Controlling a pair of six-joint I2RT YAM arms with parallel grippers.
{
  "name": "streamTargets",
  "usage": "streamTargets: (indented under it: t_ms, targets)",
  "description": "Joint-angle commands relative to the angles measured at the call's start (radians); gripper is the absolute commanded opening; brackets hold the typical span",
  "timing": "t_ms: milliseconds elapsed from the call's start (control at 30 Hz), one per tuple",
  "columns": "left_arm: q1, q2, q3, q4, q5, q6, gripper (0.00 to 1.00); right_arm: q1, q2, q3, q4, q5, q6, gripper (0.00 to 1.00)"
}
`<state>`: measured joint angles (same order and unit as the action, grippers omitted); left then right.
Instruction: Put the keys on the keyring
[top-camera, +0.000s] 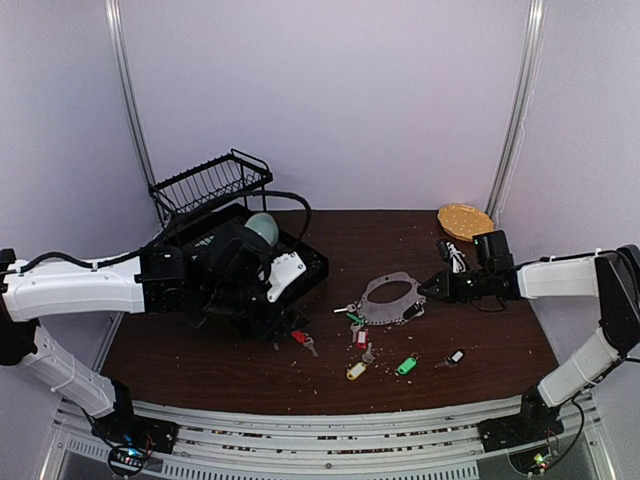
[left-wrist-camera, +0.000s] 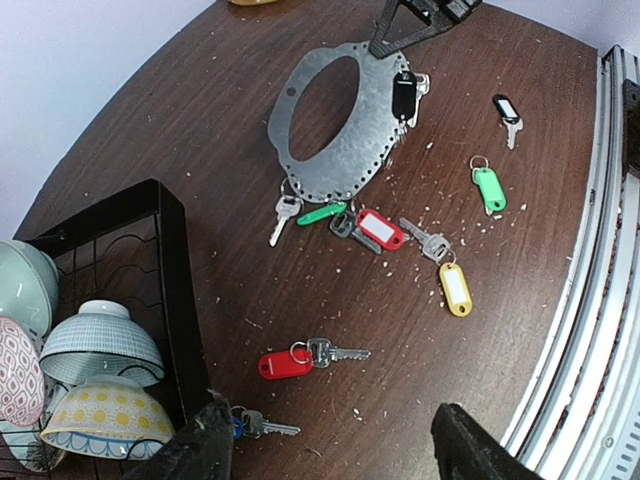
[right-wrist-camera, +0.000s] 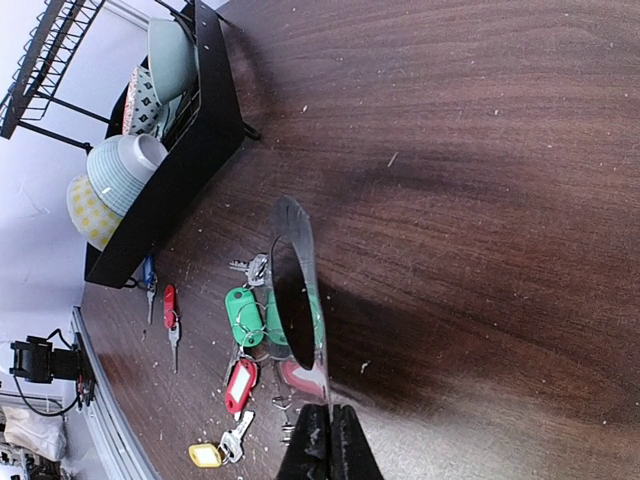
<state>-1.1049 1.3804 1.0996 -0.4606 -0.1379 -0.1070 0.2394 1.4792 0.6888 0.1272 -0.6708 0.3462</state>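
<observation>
The keyring (top-camera: 385, 315) lies at mid-table, a flat silver ring (left-wrist-camera: 340, 165) with a wide hole. My right gripper (top-camera: 432, 289) is shut on its right rim (right-wrist-camera: 330, 425) and tilts it up edge-on (right-wrist-camera: 305, 270). A black-tagged key (left-wrist-camera: 403, 95) hangs on the ring. Green (left-wrist-camera: 320, 213) and red-labelled (left-wrist-camera: 380, 228) keys lie at its near edge. Yellow (left-wrist-camera: 455, 288), green (left-wrist-camera: 488, 188) and black (left-wrist-camera: 507, 108) keys lie loose. My left gripper (top-camera: 285, 325) is open and empty (left-wrist-camera: 330, 460) above a red-tagged key (left-wrist-camera: 285, 362). A blue-tagged key (left-wrist-camera: 245, 425) lies by its left finger.
A black dish rack (top-camera: 310, 262) with several bowls stands at the left (left-wrist-camera: 165, 260), close to my left gripper. A yellow-orange plate (top-camera: 465, 220) sits at the back right. The metal rail of the table's front edge (left-wrist-camera: 600, 250) runs alongside. Crumbs litter the wood.
</observation>
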Motion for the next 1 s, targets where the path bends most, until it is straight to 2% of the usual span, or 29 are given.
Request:
streamTargets:
  t_ms: [0, 200, 400, 600, 733, 800, 833, 867, 900, 967]
  targets:
    - [0.007, -0.016, -0.004, 0.039, -0.019, 0.003, 0.71, -0.025, 0.009, -0.012, -0.105, 0.163, -0.035, 0.00]
    - [0.007, -0.023, -0.009, 0.039, -0.021, 0.000, 0.71, -0.031, -0.018, -0.020, -0.086, 0.109, -0.029, 0.00]
    - [0.007, -0.026, -0.010, 0.037, -0.027, 0.002, 0.71, -0.046, 0.007, -0.026, -0.107, 0.235, 0.002, 0.00]
    - [0.006, -0.049, -0.021, 0.034, -0.048, 0.002, 0.72, -0.070, -0.008, -0.015, -0.127, 0.329, 0.005, 0.27]
    - [0.017, -0.057, -0.032, 0.036, -0.062, -0.002, 0.72, -0.072, -0.075, 0.021, -0.179, 0.436, -0.017, 0.39]
    - [0.035, -0.064, -0.041, 0.041, -0.086, -0.012, 0.72, -0.073, -0.128, 0.039, -0.207, 0.497, -0.031, 0.56]
    - [0.048, -0.072, -0.048, 0.045, -0.098, -0.025, 0.72, -0.074, -0.158, 0.044, -0.214, 0.519, -0.038, 0.73]
    - [0.067, -0.084, -0.059, 0.056, -0.109, -0.036, 0.72, -0.074, -0.190, 0.045, -0.216, 0.538, -0.047, 0.96]
    - [0.093, -0.103, -0.076, 0.070, -0.119, -0.051, 0.72, -0.074, -0.225, 0.040, -0.214, 0.554, -0.050, 1.00]
    - [0.176, -0.154, -0.126, 0.111, -0.131, -0.088, 0.73, -0.074, -0.305, 0.017, -0.194, 0.590, -0.057, 1.00]
